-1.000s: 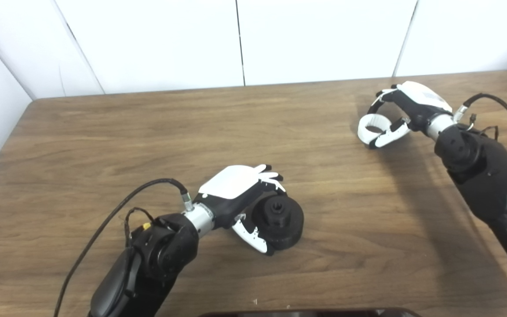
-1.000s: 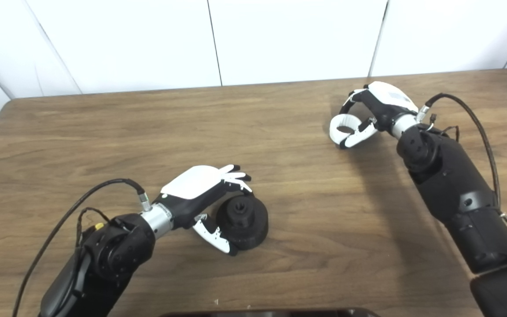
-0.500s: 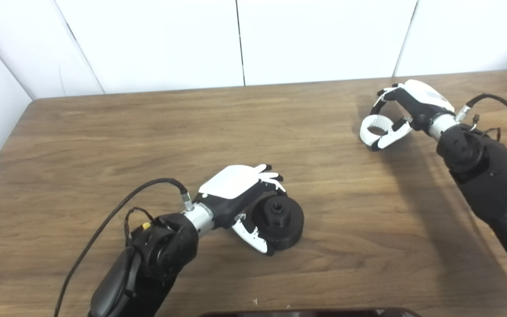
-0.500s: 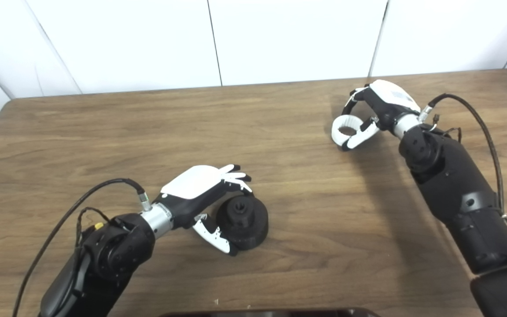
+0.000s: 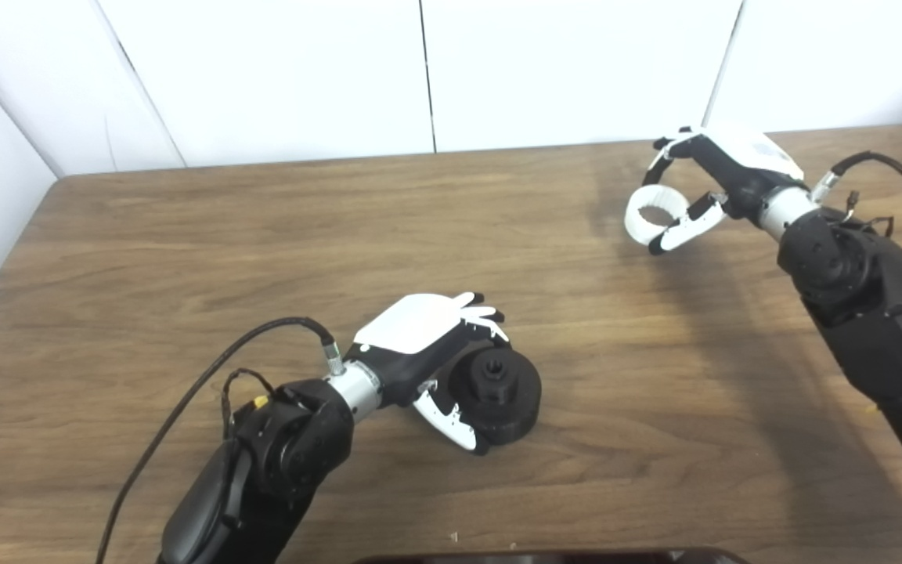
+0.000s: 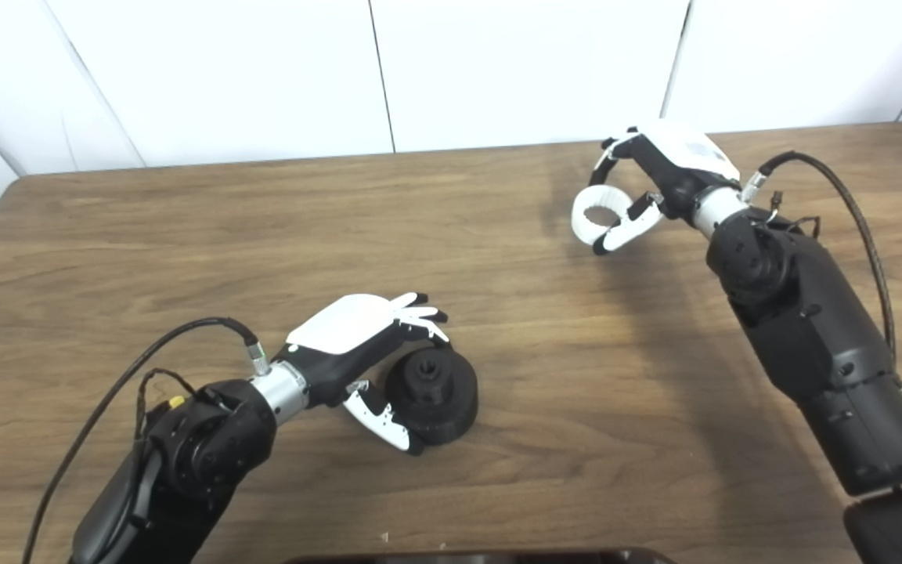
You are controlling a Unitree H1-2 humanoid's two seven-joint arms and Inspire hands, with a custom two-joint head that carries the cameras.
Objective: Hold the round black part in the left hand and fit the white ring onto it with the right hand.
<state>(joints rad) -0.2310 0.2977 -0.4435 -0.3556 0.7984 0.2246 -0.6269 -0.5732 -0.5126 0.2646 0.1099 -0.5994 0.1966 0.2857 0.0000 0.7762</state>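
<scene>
The left hand (image 5: 427, 345) lay at about 6 o'clock on the table (image 5: 185, 235), its fingers curled over the far side of the black part (image 5: 498, 392) and its thumb along the near edge, so the part was gripped while resting flat on the wood with its raised central hub facing up. The right hand (image 5: 721, 184) was at about 2 o'clock, well apart from the part, pinching the ring (image 5: 651, 215) between fingertips above and thumb below; the shadow spread on the wood beneath suggested the ring was clear of the table, though that could not be told for certain. The step in hand looked to be the carry: bringing the ring toward 7 o'clock until it sat over the hub. To do it well, the right hand would need to keep the pinch firm on the ring's rim without squeezing it out of round, and turn the wrist so the ring's opening faced down, level with the top of the part. The left hand's fingers reached over the part near the hub, so the approach would best come from the open 3 o'clock side, and the left grip should hold the part steady against the push of seating the ring.
</scene>
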